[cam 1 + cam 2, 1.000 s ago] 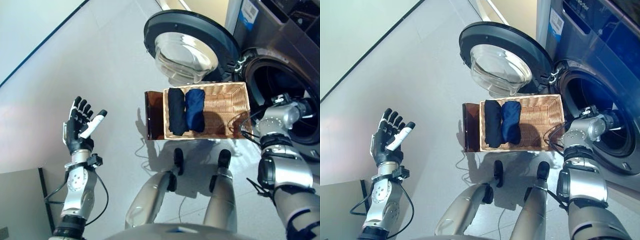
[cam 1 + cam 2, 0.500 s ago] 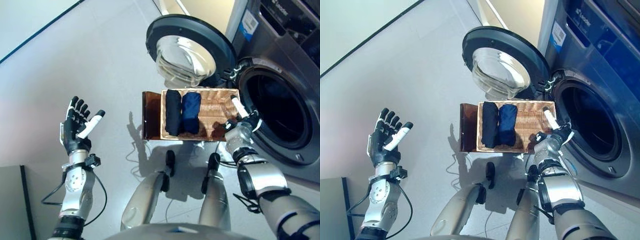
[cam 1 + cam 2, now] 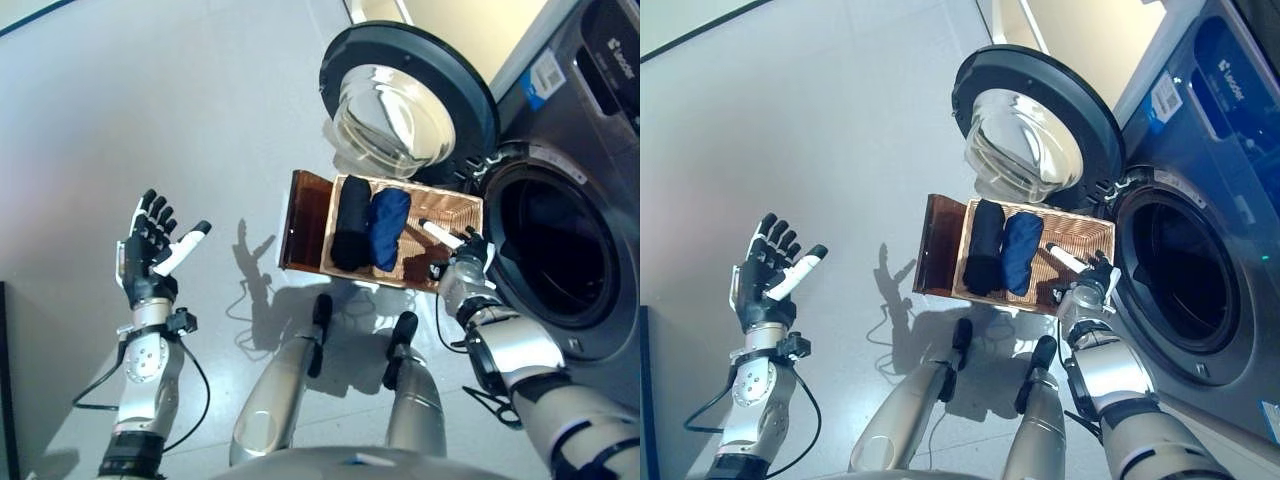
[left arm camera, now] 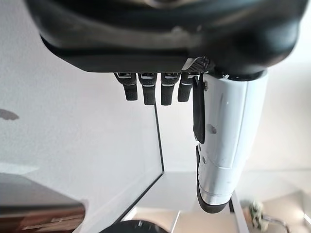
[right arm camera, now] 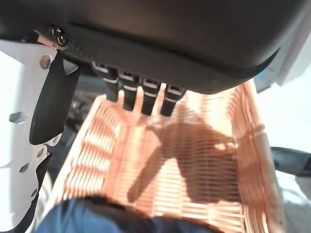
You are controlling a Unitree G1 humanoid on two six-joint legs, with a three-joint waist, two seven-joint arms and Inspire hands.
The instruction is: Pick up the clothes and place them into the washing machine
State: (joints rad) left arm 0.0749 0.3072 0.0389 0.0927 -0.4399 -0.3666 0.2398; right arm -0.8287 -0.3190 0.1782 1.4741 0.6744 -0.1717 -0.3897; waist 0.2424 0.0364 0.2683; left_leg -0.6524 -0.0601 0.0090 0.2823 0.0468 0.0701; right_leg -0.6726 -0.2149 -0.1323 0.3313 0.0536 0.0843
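A wicker basket (image 3: 452,212) stands on the floor before the washing machine (image 3: 590,160). In its left half lie two rolled clothes side by side: a black one (image 3: 352,223) and a dark blue one (image 3: 387,229). The machine's round door (image 3: 405,100) hangs wide open and the drum (image 3: 550,245) is dark inside. My right hand (image 3: 452,249) hovers over the basket's right end, fingers straight, holding nothing; its wrist view shows bare wicker (image 5: 194,160) and the blue cloth (image 5: 97,218) past the fingers. My left hand (image 3: 152,250) is raised far to the left, open and empty.
A brown panel (image 3: 303,222) stands against the basket's left side. Grey floor (image 3: 150,110) spreads out to the left of the machine. A pale wall (image 3: 450,25) runs behind the open door.
My right hand has come out of the drum opening and swung left over the basket's right end. The camera has shifted. The left hand stays raised.
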